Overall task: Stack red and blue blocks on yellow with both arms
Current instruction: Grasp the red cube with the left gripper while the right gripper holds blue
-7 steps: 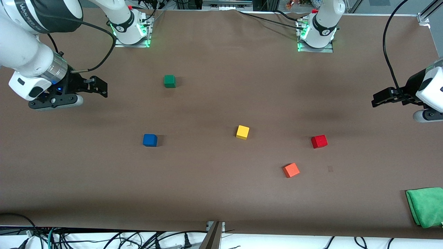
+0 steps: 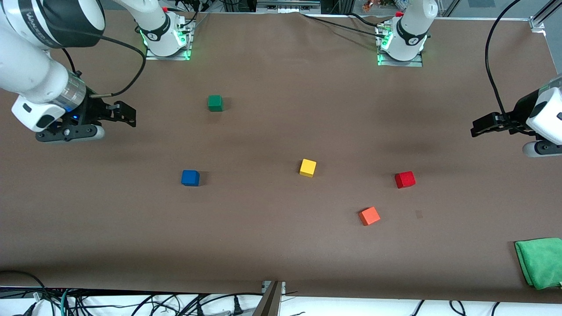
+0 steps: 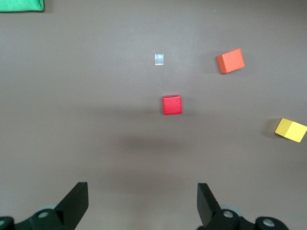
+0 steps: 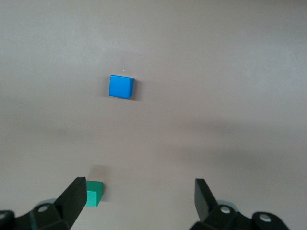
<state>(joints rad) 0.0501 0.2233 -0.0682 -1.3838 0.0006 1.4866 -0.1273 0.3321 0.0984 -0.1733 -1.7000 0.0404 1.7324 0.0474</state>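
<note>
Two tools, both spread wide and empty: left tool (image 2: 476,126) over bare table (image 2: 272,245) near red block (image 2: 405,179), right tool (image 2: 127,115) near blue block (image 2: 190,177). Yellow block (image 2: 308,167) sits between them. Risks: grabbing orange-red cube (image 2: 369,216) instead, arms clashing over yellow.

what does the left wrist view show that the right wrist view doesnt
Only the left wrist view shows the red block, the orange-red cube, the yellow cube, a corner of the green cloth and the left gripper with its fingers spread. Only the right wrist view shows the blue block, the dark green cube and the open right gripper. Both show bare brown table and none of the same cubes.
</note>
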